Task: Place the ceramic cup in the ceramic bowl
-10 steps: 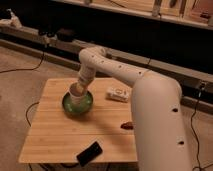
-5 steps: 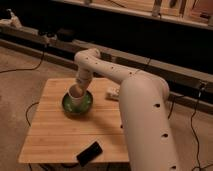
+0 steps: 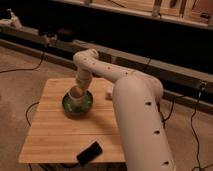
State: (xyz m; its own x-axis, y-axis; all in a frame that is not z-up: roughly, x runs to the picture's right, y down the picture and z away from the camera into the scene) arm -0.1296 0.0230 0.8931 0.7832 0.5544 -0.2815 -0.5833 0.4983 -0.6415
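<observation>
Our gripper (image 3: 78,90) hangs over the bowl (image 3: 77,104) mid-bench, the cup (image 3: 76,96) beneath it; grip state unclear. Released tilted, the cup could tip out.

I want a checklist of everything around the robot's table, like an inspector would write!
Surface: light wooden table, square top.
Job's things: ceramic bowl, green, sits on the table's middle; ceramic cup is over or inside the bowl, at the arm's end.
Clutter: dark flat object near the front edge; white packet beside the arm, mostly hidden.
Gripper: gripper is down at the bowl, right at the cup.
Cables: black cables trail on the floor left of the table; more on the right.
Surroundings: carpet floor; long dark ledge behind; white bottle far left.
</observation>
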